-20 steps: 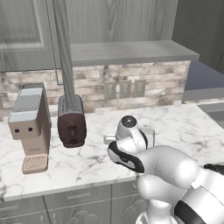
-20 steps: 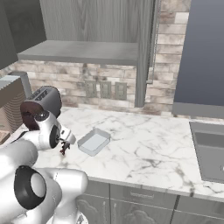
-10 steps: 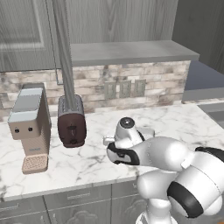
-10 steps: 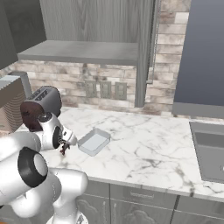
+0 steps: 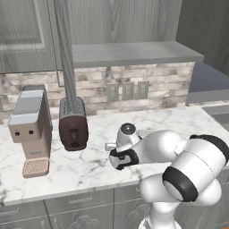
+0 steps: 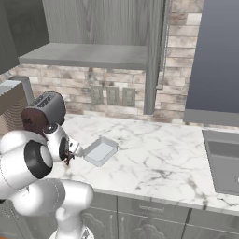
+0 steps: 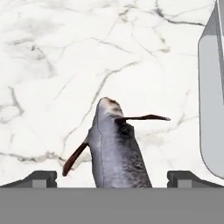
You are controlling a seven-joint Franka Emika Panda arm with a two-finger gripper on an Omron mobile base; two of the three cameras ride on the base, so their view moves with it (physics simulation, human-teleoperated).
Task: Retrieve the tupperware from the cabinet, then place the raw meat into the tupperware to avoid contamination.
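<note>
Hand view: the gripper [image 7: 111, 178] has its two dark tips spread wide, w/ the raw meat [image 7: 117, 148] (grey fish-like piece, dark fins) lying on the marble counter [image 7: 57, 52] right between them. Neither tip touches it; nothing is held. The meat's narrow end points away from the hand, one thin fin sticking out toward the tupperware [image 7: 212, 100], whose pale rounded wall stands just beside the meat on that side, apart from it.

Right base view: the tupperware [image 6: 100, 151] (shallow, clear, rectangular) sits on the counter [image 6: 158, 163] just beside the arm's wrist, w/ a small dark bit of the meat [image 6: 69, 158] showing under the hand. The gripper itself is mostly hidden there by the white arm.

The cabinet [image 6: 93, 28] hangs above w/ a door swung out, its flat grey shelf in sight. A dark red toaster [image 5: 73, 124] stands at the back of the counter, w/ a beige coffee machine [image 5: 30, 127] next to it. The sink [image 6: 223, 161] lies well apart on the far side.
</note>
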